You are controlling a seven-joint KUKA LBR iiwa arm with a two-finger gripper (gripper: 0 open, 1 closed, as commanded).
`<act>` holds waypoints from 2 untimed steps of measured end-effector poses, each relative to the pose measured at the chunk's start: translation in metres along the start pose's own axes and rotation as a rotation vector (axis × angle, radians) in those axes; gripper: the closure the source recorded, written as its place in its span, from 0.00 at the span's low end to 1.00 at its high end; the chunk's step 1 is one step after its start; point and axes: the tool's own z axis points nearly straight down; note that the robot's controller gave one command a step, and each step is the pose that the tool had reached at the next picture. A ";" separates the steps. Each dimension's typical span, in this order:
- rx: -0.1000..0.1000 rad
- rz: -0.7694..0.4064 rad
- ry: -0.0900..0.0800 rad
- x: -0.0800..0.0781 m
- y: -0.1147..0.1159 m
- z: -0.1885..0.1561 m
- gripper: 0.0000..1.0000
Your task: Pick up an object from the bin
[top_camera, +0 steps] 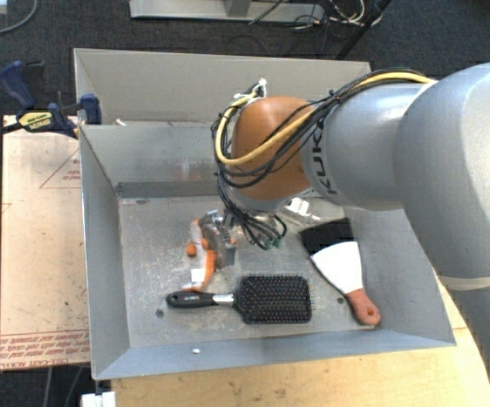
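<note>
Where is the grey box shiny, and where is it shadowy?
In the camera view, light glares off the back wall of the bin and off the silver arm; the floor looks dimmest under the orange wrist cover, around the hand.

Grey bin [101, 253]; black hairbrush [272, 299]; white scraper [340, 265], black top, reddish handle; orange wrist cover [266, 151].

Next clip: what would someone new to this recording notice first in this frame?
The big silver arm reaching in from the right stands out most, its orange cover looped with cables above the middle of the bin. Under it the gripper hangs by small orange and white bits. A black hairbrush lies at the front and a white scraper to its right.
</note>
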 end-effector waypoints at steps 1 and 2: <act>0.000 0.000 0.000 0.000 0.000 0.000 1.00; -0.001 0.002 0.013 0.007 0.000 -0.041 1.00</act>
